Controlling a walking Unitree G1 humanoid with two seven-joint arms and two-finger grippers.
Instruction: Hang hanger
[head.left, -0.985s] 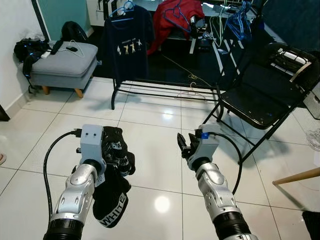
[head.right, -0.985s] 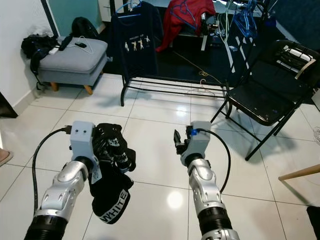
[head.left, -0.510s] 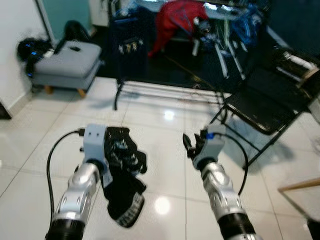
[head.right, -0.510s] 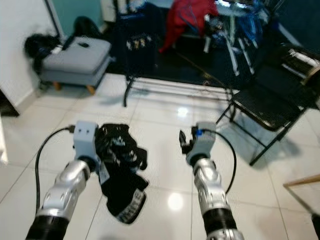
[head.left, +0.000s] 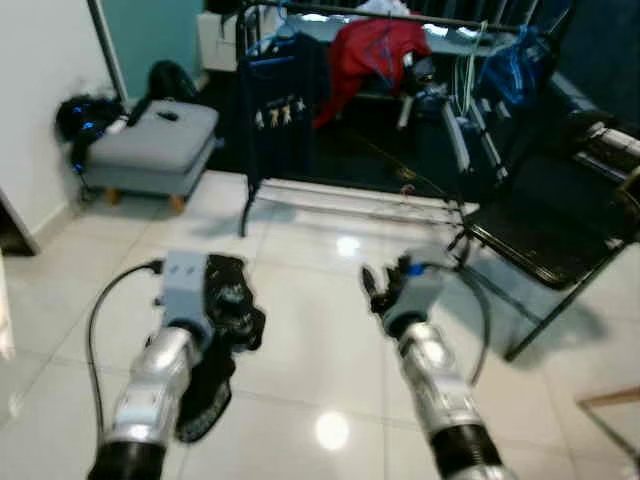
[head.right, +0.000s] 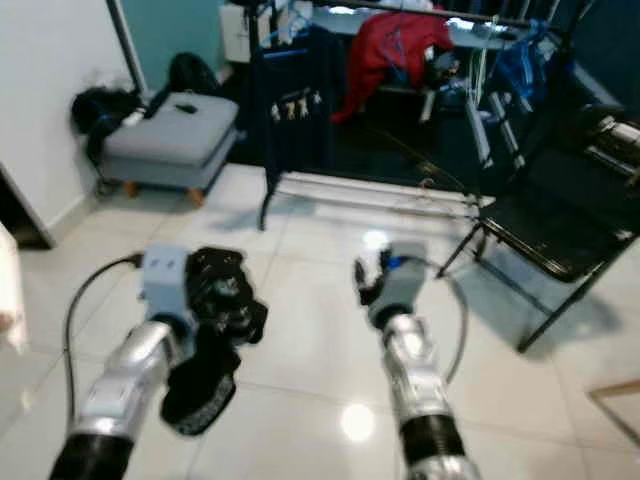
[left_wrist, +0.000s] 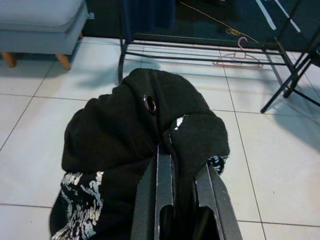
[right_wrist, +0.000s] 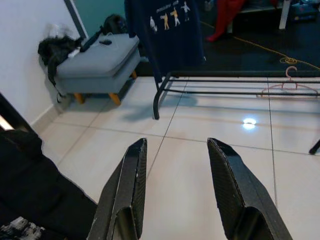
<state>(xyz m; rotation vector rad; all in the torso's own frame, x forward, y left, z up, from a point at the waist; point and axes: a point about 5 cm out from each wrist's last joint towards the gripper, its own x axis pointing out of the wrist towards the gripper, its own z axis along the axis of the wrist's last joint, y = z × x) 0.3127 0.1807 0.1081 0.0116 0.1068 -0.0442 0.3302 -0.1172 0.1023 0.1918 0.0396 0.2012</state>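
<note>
White floor tiles lie before a clothes rack. Left gripper is clamped on a black garment; right gripper is spread wide, holding nothing.

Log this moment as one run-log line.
left gripper: shut on black garment | right gripper: open, empty | clothes rack: ahead | pink hanger: on floor
</note>
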